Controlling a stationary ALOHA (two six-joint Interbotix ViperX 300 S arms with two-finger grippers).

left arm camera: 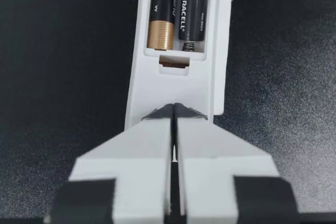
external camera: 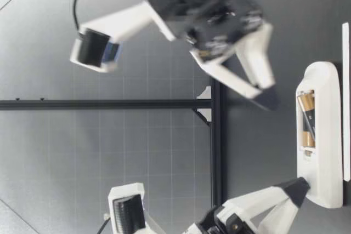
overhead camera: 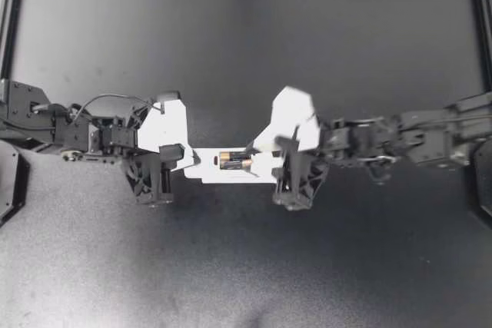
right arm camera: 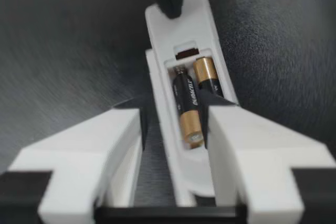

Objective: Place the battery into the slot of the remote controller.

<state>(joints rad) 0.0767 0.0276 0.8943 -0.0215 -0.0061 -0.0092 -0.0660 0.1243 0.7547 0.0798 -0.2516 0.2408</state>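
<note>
Here, in the top view, my left gripper (overhead camera: pixel 183 160) sits at one end of the white remote controller (overhead camera: pixel 206 168), which lies flat on the dark counter (overhead camera: pixel 231 266) with its open slot facing up. The left wrist view shows its fingers (left arm camera: pixel 142 145) pressed narrow against each other with nothing between them, their dark tips resting on top of the remote controller (left arm camera: pixel 220 77) at its end. From table height my left gripper (external camera: pixel 299 190) meets that same end of the remote controller (external camera: pixel 323 135).

In the middle, two batteries (overhead camera: pixel 234 161) lie side by side in the slot, lengthwise along the body. One battery (left arm camera: pixel 163 9) shows a copper end toward the left fingers, and the other battery (left arm camera: pixel 194 9) shows a dark end against a spring.

Farther right, my right gripper (overhead camera: pixel 267 157) stands over the other end with its fingers (right arm camera: pixel 100 150) spread wide. In the right wrist view my right gripper (right arm camera: pixel 176 124) straddles the remote controller (right arm camera: pixel 178 19), and the batteries (right arm camera: pixel 186 103) show between the fingers. From table height my right gripper (external camera: pixel 269 92) hangs above the batteries (external camera: pixel 307 119), touching nothing.
</note>
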